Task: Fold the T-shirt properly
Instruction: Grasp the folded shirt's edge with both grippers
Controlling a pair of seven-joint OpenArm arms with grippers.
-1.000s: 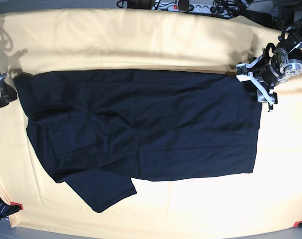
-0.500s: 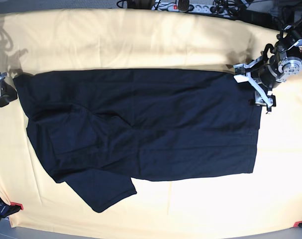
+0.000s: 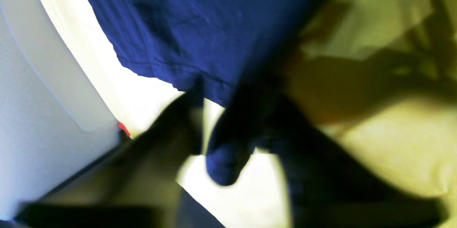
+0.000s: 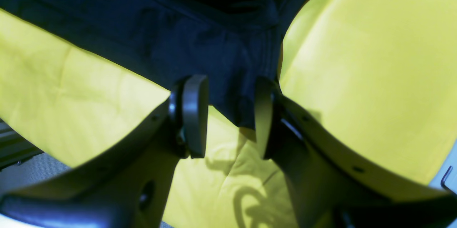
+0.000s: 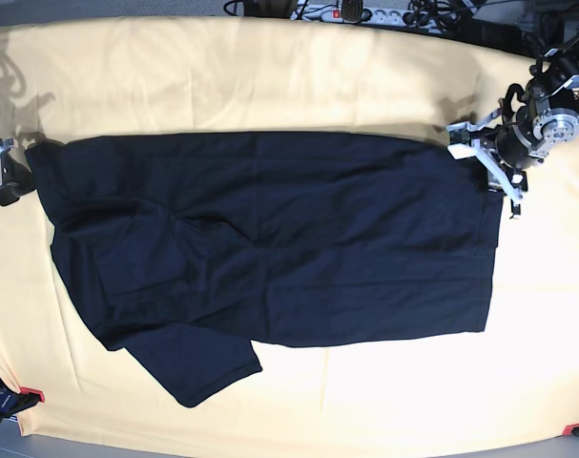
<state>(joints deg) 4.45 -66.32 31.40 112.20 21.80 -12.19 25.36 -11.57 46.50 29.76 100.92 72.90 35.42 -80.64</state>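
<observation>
The black T-shirt (image 5: 270, 239) lies spread flat on the yellow-covered table (image 5: 270, 76), with one sleeve folded in and the other sticking out at the front left. My left gripper (image 5: 485, 170) is open at the shirt's far right corner, its fingers astride the hem edge. In the blurred left wrist view a fold of the shirt (image 3: 200, 24) lies between the gripper's fingers. My right gripper (image 5: 5, 172) is at the shirt's far left corner. In the right wrist view it (image 4: 230, 113) is open, with a corner of the shirt (image 4: 228, 70) lying between its fingers (image 4: 194, 113).
A power strip and cables (image 5: 356, 11) lie beyond the table's back edge. Red clamps (image 5: 31, 394) hold the yellow cover at the front corners. Bare yellow cover surrounds the shirt on all sides.
My left gripper has shifted slightly inward at the shirt's right edge and closed somewhat. The shirt and the right arm have not visibly moved.
</observation>
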